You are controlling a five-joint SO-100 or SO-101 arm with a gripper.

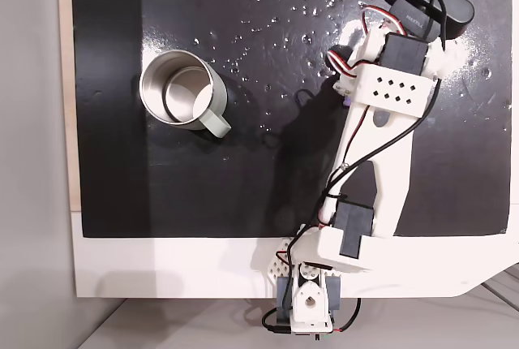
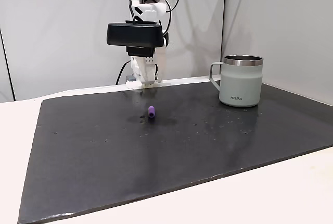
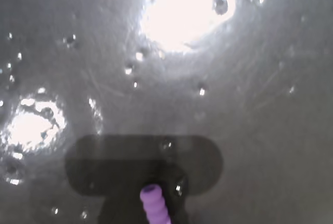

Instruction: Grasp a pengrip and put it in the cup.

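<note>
The black matte mat (image 2: 156, 151) carries the pale grey-green steel-lined mug, the cup (image 2: 240, 81), well apart from the tiny purple ribbed pengrip (image 2: 151, 112) lying loose mid-mat. The white gripper (image 2: 147, 81) hangs above and behind the pengrip; jaw opening cannot be told. Risk: an off-centre descent may nudge the small cylinder into rolling away.

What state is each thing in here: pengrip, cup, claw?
pengrip: lying on its side on the black mat, loose, not gripped; it sits at the bottom edge of the wrist view.
cup: upright on the mat, handle to the left in this fixed view, nothing visible inside from above, well apart from the pengrip.
claw: above the mat behind the pengrip, holding nothing; open or shut cannot be told.
</note>
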